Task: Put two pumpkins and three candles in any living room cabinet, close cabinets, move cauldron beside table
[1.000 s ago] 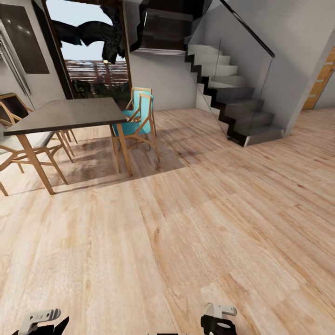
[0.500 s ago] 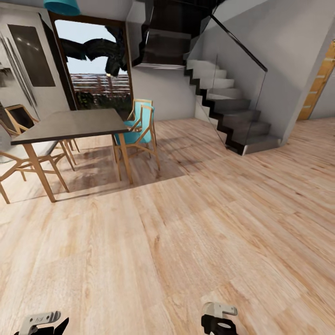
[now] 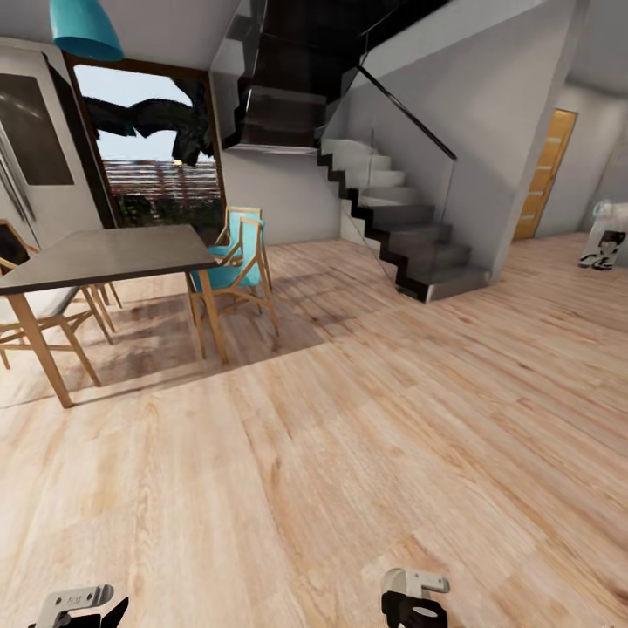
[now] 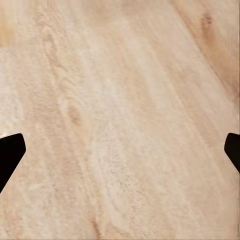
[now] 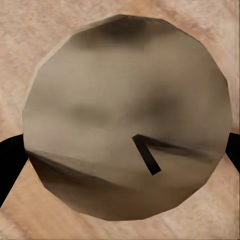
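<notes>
Both of our grippers sit low at the near edge of the head view, the left gripper on one side and the right gripper on the other, well apart from each other above the pale wooden floor.

Looking along our left gripper, we see its two dark fingertips spread wide at opposite edges of the picture, with nothing but bare floor planks between them.

Our right gripper has its dark fingertips on either side of a round candle. We see its flat, greyish top face with a small dark wick lying tilted on it. The fingertips sit right at the candle's rim, so the gripper appears clamped on it, though the actual contact is at the picture's edges and hard to make out.

Ahead to our left stands a dining table with a dark top and light wooden legs, with wooden chairs around it; the turquoise chair stands at its right end. A turquoise lamp hangs above, in front of a tall window. Beyond the middle of the room a dark staircase with a glass rail climbs to the left. Far right, an orange-brown door is set in the wall.
</notes>
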Available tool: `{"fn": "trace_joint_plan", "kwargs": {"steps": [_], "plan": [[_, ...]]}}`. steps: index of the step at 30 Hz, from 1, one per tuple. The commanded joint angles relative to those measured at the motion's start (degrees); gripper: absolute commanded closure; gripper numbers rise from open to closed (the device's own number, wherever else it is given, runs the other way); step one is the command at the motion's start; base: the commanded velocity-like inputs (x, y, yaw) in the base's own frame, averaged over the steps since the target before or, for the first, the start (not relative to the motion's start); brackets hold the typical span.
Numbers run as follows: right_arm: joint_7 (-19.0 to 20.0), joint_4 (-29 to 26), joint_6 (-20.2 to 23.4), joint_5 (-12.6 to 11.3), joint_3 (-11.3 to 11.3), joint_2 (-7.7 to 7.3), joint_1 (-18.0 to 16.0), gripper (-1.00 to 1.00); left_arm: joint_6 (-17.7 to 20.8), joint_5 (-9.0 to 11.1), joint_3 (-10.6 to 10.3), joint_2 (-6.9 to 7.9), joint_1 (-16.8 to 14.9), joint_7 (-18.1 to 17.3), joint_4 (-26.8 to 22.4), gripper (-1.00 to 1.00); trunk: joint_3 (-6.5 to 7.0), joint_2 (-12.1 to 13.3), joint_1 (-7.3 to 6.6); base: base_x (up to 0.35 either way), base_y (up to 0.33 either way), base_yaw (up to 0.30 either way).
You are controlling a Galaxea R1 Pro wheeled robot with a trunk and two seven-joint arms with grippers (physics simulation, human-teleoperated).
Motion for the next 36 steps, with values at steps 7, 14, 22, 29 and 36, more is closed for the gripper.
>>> {"fn": "trace_joint_plan", "kwargs": {"steps": [7,14,22,29,36], "plan": [[0.0,0.1,-0.3,-0.7,0.4,-0.15,0.0,1.0,0.3,0.1,0.1,0.0,0.0,-0.4,-0.1,-1.0,1.51,0.1,-0.19,0.0,0.0,-0.267],[0.0,0.1,-0.4,-0.7,0.5,-0.09,0.1,1.0,-0.5,0.2,0.1,0.0,0.0,-0.6,-0.1,-1.0,3.06,0.2,-0.37,0.0,0.0,-0.052],[0.0,0.1,-0.3,-0.7,0.4,-0.09,0.1,1.0,-0.7,0.2,0.2,0.0,0.0,-0.6,-0.1,-1.0,4.63,2.2,-1.54,0.0,0.0,-0.004],[0.0,0.1,-0.4,-0.7,0.4,-0.13,0.1,1.0,-0.7,0.2,0.2,0.0,0.0,-0.6,-0.1,-1.0,4.73,2.2,-1.54,0.0,0.0,-0.082],[0.0,0.1,-0.4,-0.7,0.5,-0.17,0.1,1.0,-0.7,0.3,0.2,0.0,0.0,-0.6,-0.1,-1.0,5.01,2.2,-1.54,0.0,0.0,-0.247]]}}
